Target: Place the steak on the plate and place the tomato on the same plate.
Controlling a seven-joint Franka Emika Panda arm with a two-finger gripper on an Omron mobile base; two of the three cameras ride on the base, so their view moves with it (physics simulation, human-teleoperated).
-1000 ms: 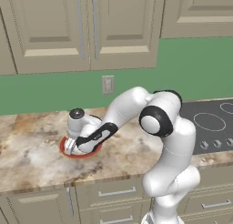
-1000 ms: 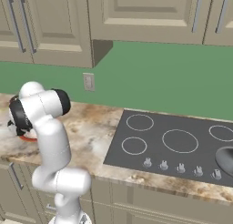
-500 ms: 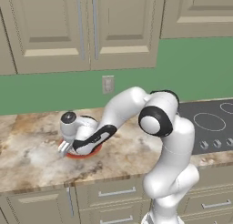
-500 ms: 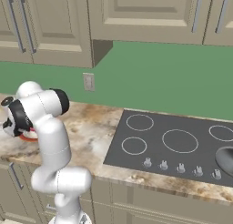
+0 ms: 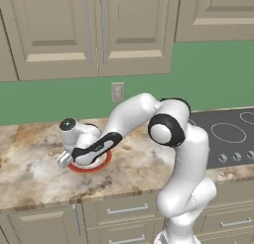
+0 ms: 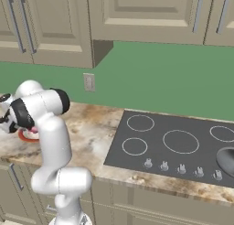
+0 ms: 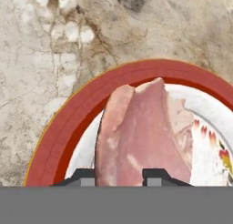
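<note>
Over plate [image 7: 68, 123], tool [image 7: 120, 176] fingertips flank steak [image 7: 141, 132]; grip unclear; base views mostly hide meat.

Bare counter [image 7: 54, 59] lies open around the plate [image 7: 68, 123], whose centre the steak [image 7: 141, 136] covers.

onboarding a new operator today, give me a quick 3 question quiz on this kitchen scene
1. True or false: the steak lies over the plate.
2. Multiple choice: what surface does the plate rest on? A) the cooktop B) the marbled counter C) a wooden tray
3. Fill in: seen from the hand, the two fingertips of the pincer stand on either side of the ______.

Key
1. True. The pink slab covers part of the white centre and reaches the red rim.
2. B, the marbled counter, left of the black cooktop.
3. Steak. Whether the pincer grips it or has let go cannot be told.
</note>
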